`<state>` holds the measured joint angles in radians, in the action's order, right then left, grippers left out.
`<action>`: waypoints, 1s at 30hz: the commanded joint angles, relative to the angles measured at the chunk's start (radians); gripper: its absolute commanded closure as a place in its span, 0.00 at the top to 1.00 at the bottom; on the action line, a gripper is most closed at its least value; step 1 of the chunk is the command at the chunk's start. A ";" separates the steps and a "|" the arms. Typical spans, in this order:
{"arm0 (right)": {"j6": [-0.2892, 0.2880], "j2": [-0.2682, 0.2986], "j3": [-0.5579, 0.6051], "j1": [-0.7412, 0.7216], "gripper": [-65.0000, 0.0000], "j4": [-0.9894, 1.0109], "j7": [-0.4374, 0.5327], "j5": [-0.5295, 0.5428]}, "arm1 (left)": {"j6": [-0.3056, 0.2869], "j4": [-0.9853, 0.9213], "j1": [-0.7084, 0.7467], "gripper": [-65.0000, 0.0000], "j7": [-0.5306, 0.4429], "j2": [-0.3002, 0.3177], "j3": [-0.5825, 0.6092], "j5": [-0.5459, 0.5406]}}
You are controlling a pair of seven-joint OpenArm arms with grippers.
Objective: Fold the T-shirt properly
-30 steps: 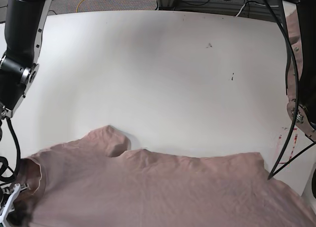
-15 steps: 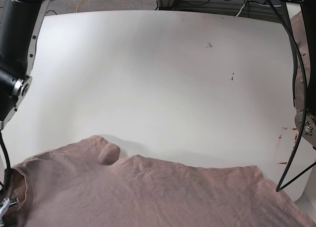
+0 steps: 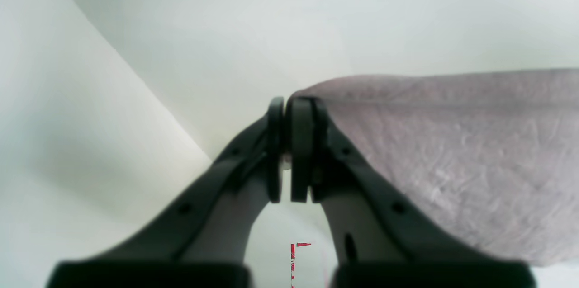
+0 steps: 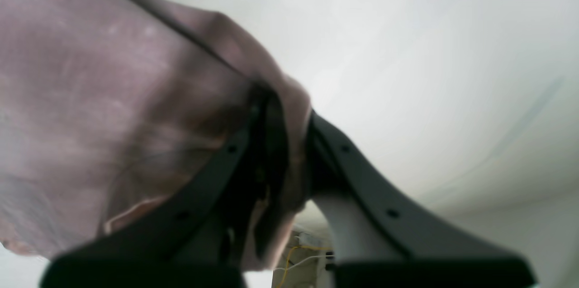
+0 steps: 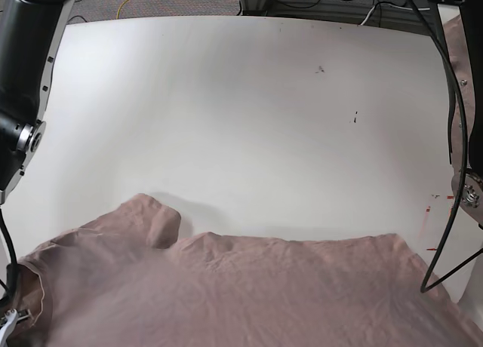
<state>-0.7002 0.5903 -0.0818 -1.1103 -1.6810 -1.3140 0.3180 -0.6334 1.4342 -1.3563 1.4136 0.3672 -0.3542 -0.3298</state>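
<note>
The T-shirt [image 5: 249, 287] hangs wrinkled from both grippers, held up above the near part of the white table [image 5: 241, 121], spreading across almost the whole width of the base view, with a rumpled sleeve [image 5: 155, 219] poking up toward the middle of the table on that view's left. Both near corners of the cloth run out of the base view at the bottom, where the arms reach down. In the left wrist view the left gripper [image 3: 286, 152] has its two dark jaws pressed together, with only a sliver of gap between the pads; the edge of the shirt [image 3: 452, 152] sits right at the tip and drapes away on one side, so the jaws appear to be pinching that edge, though the cloth between the pads is barely visible. Below the jaws a small red mark [image 3: 298, 252] shows on the table. In the right wrist view the right gripper [image 4: 289, 143] is closed on a bunched fold of the shirt [image 4: 113, 111], which passes between the two jaws and hangs down in front of the camera, filling that view's left half; a paler hem edge shows low in the fold. The far part of the table is bare white apart from a few tiny dark specks [image 5: 320, 69]. Cables [image 5: 441, 136] hang beside the left arm at the right of the base view.
</note>
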 commanded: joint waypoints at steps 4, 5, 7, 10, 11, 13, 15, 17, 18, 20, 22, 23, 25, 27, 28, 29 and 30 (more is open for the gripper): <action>0.002 0.012 -0.016 0.026 0.05 -0.023 0.009 -0.009 | -0.006 0.014 0.030 0.00 -0.030 0.005 0.001 -0.009; 0.002 0.013 -0.017 0.040 0.05 -0.035 0.009 -0.009 | -0.010 0.014 0.042 0.00 -0.030 0.005 0.001 -0.009; 0.002 0.020 -0.032 0.071 0.05 -0.066 0.006 -0.007 | -0.032 0.014 0.064 0.00 -0.030 0.005 0.001 -0.015; 0.002 0.021 -0.062 0.140 0.05 -0.107 0.006 -0.007 | -0.058 0.012 0.090 0.00 -0.030 0.005 0.002 -0.018; 0.002 0.021 -0.068 0.155 0.05 -0.115 0.006 -0.007 | -0.064 0.010 0.096 0.00 -0.030 0.005 0.004 -0.018; 0.002 0.021 -0.083 0.192 0.05 -0.127 0.006 -0.004 | -0.065 0.010 0.100 0.00 -0.032 0.006 0.016 -0.018; 0.002 0.021 -0.097 0.221 0.05 -0.130 0.006 -0.001 | -0.065 0.012 0.104 0.00 -0.032 0.019 0.034 -0.018; 0.002 0.020 -0.103 0.235 0.05 -0.130 0.006 -0.001 | -0.065 0.010 0.104 0.00 -0.033 0.036 0.039 -0.019; 0.002 0.020 -0.105 0.236 0.05 -0.130 0.006 -0.001 | -0.065 0.010 0.104 0.00 -0.038 0.039 0.039 -0.019; 0.002 0.020 -0.105 0.238 0.05 -0.130 0.006 -0.004 | -0.065 0.007 0.104 0.00 -0.056 0.040 0.040 -0.019; 0.002 0.018 -0.103 0.238 0.05 -0.130 0.006 -0.007 | -0.065 0.007 0.107 0.00 -0.070 0.043 0.043 -0.019; 0.002 0.018 -0.102 0.238 0.05 -0.130 0.006 -0.007 | -0.065 0.007 0.107 0.00 -0.070 0.043 0.045 -0.019; 0.002 0.018 -0.102 0.235 0.05 -0.130 0.006 -0.007 | -0.065 0.009 0.107 0.00 -0.070 0.043 0.047 -0.019; 0.002 0.018 -0.100 0.232 0.05 -0.129 0.009 -0.007 | -0.065 0.009 0.107 0.00 -0.070 0.043 0.047 -0.019; 0.002 0.018 -0.098 0.232 0.05 -0.129 0.011 -0.007 | -0.065 0.010 0.107 0.00 -0.070 0.043 0.047 -0.019; 0.002 0.017 -0.097 0.230 0.05 -0.129 0.011 -0.007 | -0.065 0.010 0.107 0.00 -0.070 0.043 0.047 -0.019; 0.002 0.015 -0.097 0.224 0.05 -0.129 0.012 -0.007 | -0.065 0.010 0.107 0.00 -0.070 0.043 0.047 -0.019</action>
<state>-0.6998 0.5903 -0.1738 -0.8433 -1.7992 -1.3132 0.3222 -0.6971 1.4326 -1.2102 1.3724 0.4049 -0.3111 -0.3439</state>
